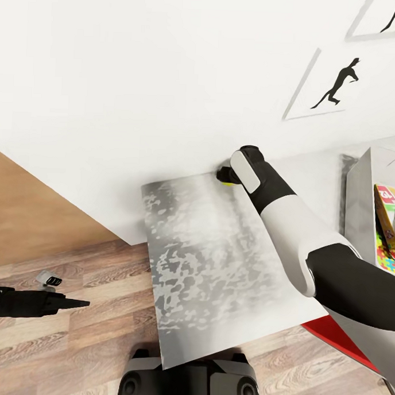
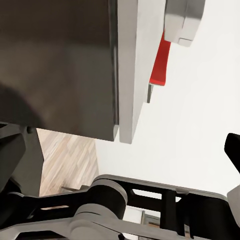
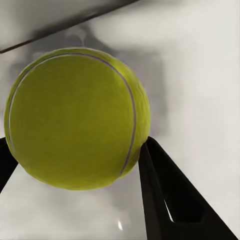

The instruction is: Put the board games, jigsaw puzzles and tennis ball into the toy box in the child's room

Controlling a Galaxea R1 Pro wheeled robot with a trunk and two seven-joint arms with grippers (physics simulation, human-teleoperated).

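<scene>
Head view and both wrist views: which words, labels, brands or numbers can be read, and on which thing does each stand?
No text can be read in full.
White lettering on the red corner of the flat colourful printed box inside the pale grey-white plastic bin: cut off and too blurred to read.
Framed black silhouette picture on the white wall: a figure, no words.
Yellow-green tennis ball between the right gripper fingers: a pale seam, no brand.
</scene>
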